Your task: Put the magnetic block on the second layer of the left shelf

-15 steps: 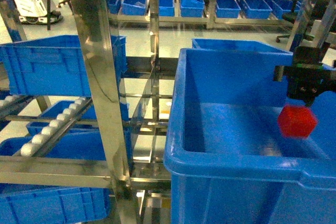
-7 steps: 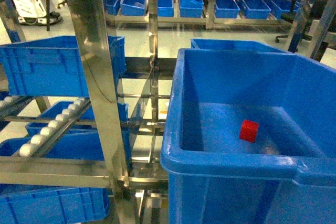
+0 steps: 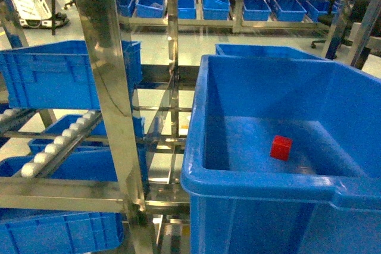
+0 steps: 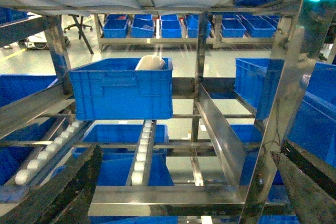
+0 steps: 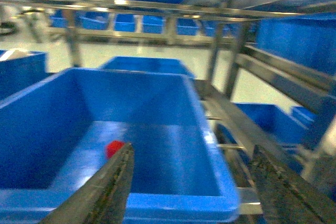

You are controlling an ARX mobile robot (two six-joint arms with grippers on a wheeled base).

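The magnetic block [image 3: 281, 147], a small glossy red cube, lies loose on the floor of a large thick-rimmed blue crate [image 3: 262, 182]. This crate rests on the steel rack tier with white rollers [image 3: 56, 147], the left shelf second layer. In the right wrist view the block [image 5: 114, 148] shows just past the left fingertip. My right gripper [image 5: 194, 187] is open, empty and drawn back before the crate's near rim [image 5: 173, 211]. My left gripper [image 4: 184, 192] is open and empty, facing the rack's front beam [image 4: 168, 200]. Neither gripper shows in the head view.
A steel upright [image 3: 110, 87] stands close in front, left of the crate. Another blue crate [image 4: 121, 90] holding a white object [image 4: 151, 63] sits further back on the rollers. More blue crates fill the tier below [image 3: 59, 233] and distant racks [image 3: 217, 7].
One second ago my right gripper held the red block above the crate's right side. It has let go and left the head view; the block now lies on the crate floor.
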